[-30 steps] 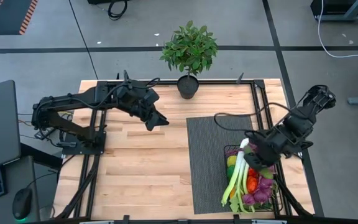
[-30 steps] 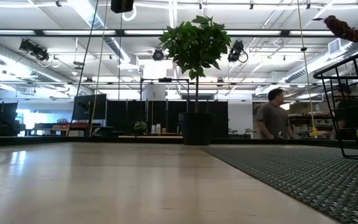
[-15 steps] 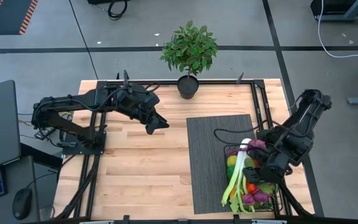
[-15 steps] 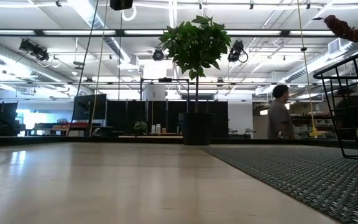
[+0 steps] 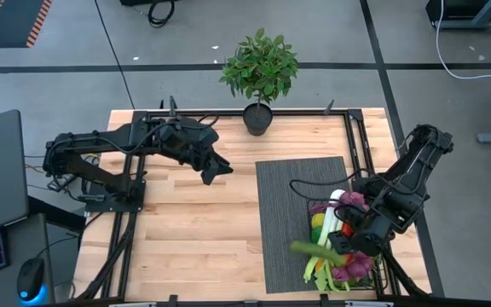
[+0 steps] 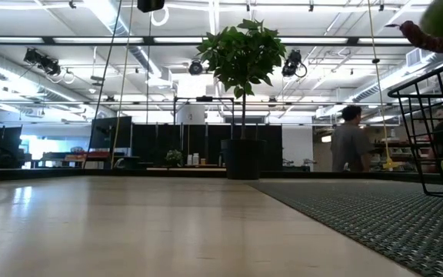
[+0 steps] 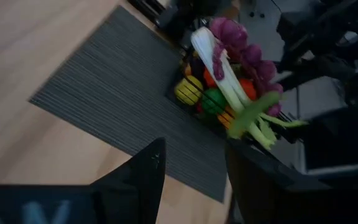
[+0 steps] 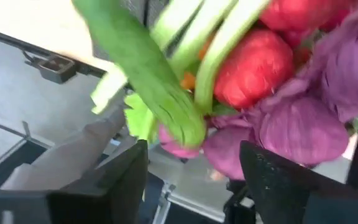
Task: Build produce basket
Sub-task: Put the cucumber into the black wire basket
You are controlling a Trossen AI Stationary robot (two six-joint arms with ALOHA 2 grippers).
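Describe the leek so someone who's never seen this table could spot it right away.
Find the dark ribbed mat on the wooden table; the black wire basket sits there. The leek is the longest piece inside: a white stalk ending in pale green leaves.

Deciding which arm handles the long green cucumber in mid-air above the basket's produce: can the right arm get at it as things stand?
Probably yes. The right gripper hovers open right beside the long green cucumber, which is in mid-air above the pile in the black wire basket, nothing covering it.

Bright even overhead light; both wrist views motion-blurred.
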